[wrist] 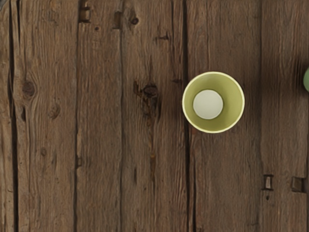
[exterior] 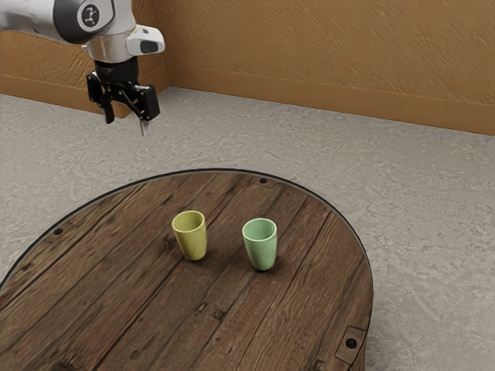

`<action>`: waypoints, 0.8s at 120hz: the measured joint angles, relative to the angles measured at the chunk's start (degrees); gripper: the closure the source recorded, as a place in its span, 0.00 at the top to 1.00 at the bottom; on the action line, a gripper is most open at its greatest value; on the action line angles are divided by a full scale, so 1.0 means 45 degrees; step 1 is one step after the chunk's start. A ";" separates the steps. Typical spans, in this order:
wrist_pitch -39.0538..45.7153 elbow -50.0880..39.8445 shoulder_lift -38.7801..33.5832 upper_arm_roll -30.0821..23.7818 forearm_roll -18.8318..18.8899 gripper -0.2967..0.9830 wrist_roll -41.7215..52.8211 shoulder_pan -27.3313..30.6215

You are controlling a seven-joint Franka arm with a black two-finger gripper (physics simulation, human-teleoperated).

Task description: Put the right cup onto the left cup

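the tabletop [exterior: 116,294] is holding the yellow cup [exterior: 193,241]. the green cup [exterior: 261,252], likely the one to move, is standing at its exterior-view right. the open gripper [exterior: 127,124] is hanging higher; it should be lining up over the green cup before squeezing softly.

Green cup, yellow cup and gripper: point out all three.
Green cup [exterior: 261,247], exterior view, on its outer wall.
Yellow cup [wrist: 211,103], wrist view, on its inside bottom.
Gripper [exterior: 128,126], exterior view, midway between the tips of its parted fingers.
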 joint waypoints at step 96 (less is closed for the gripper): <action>0.2285 -0.0009 0.3465 -0.4378 0.1360 0.77 -0.3175 -0.0172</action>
